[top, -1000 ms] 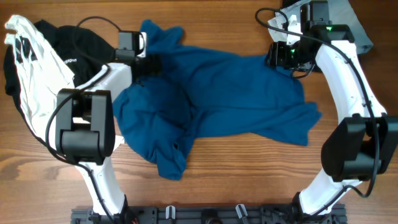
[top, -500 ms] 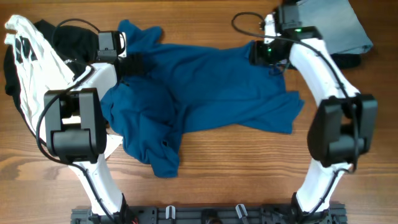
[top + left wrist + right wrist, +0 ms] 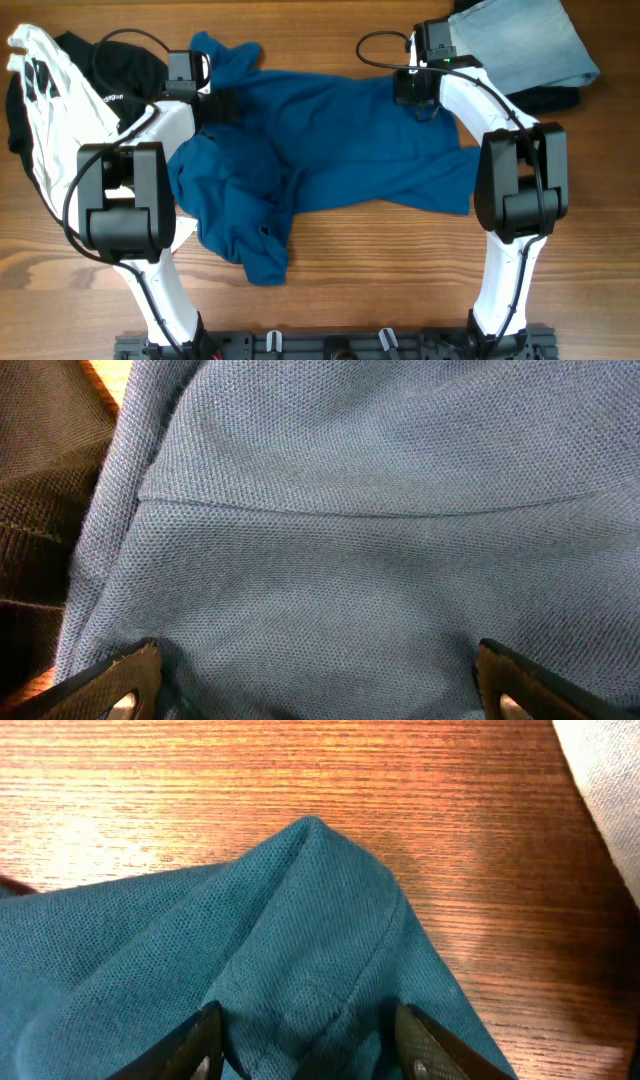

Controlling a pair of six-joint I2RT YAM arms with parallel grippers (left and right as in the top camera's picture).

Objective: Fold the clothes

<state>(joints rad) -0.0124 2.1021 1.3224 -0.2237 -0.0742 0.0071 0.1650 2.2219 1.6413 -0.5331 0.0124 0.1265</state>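
Observation:
The deep-blue collared shirt (image 3: 330, 150) lies spread and rumpled across the table's middle. My left gripper (image 3: 216, 104) rests on its upper left part. In the left wrist view (image 3: 320, 685) its fingers stand wide apart with blue fabric (image 3: 330, 560) lying flat between them. My right gripper (image 3: 411, 90) sits on the shirt's upper right corner. In the right wrist view (image 3: 310, 1045) its fingers are apart around a raised corner of fabric (image 3: 300, 930). The white garment with black marks (image 3: 45, 110) and the black tee (image 3: 115, 68) lie heaped at the far left.
A folded light-blue denim piece (image 3: 525, 45) lies at the back right on something black (image 3: 548, 98). Bare wood table (image 3: 400, 270) shows in front of the shirt. Cables loop from both wrists.
The left arm dragged the blue shirt to the left a second ago. Since half a second ago the shirt has stayed put and the right arm has swung further left.

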